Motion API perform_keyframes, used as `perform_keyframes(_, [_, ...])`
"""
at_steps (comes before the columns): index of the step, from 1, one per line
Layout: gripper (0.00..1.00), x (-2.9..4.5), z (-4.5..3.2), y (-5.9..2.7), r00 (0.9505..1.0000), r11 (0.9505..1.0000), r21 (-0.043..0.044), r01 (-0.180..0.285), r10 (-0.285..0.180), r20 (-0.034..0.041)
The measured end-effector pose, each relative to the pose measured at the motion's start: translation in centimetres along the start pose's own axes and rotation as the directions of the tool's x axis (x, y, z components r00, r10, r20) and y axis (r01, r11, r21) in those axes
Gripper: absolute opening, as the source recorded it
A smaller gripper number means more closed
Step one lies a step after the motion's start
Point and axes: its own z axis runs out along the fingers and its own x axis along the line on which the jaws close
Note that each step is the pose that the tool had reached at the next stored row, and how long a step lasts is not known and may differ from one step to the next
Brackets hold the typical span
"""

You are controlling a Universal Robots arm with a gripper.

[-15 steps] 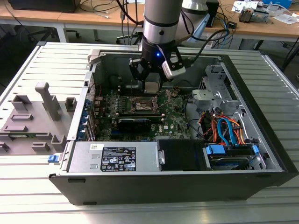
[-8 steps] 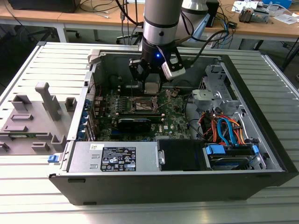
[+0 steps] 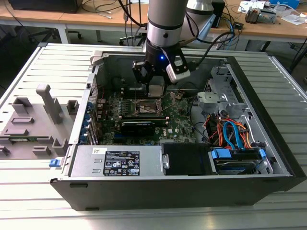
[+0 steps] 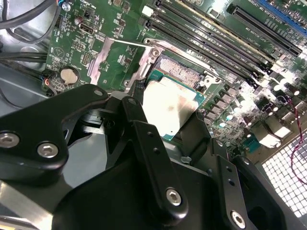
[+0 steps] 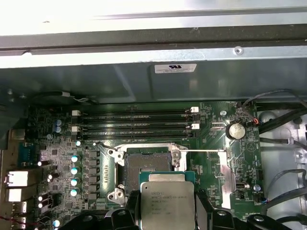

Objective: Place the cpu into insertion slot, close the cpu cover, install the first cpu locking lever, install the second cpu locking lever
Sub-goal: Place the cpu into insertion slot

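I see the cpu (image 5: 167,205), a flat square chip with a silvery-grey top on a green base, held up off the board and not seated. In the first wrist view it overlaps one edge of the slot (image 5: 146,165). The slot, dark-centred with a silver rim, lies bare. The cover (image 4: 144,64), a windowed silver frame, is swung open beside it.

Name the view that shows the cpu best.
First wrist view: the cpu faces the camera, nearly its whole metal top visible. The second wrist view shows it slanted, partly behind the tool. The exterior view shows it as a small pale square.
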Motion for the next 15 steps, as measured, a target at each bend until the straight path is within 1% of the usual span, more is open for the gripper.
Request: perform_keyframes(15, [0.55, -0.01, 0.32, -0.10, 1.0000, 1.0000, -0.0001, 0.000, 0.000, 0.0000])
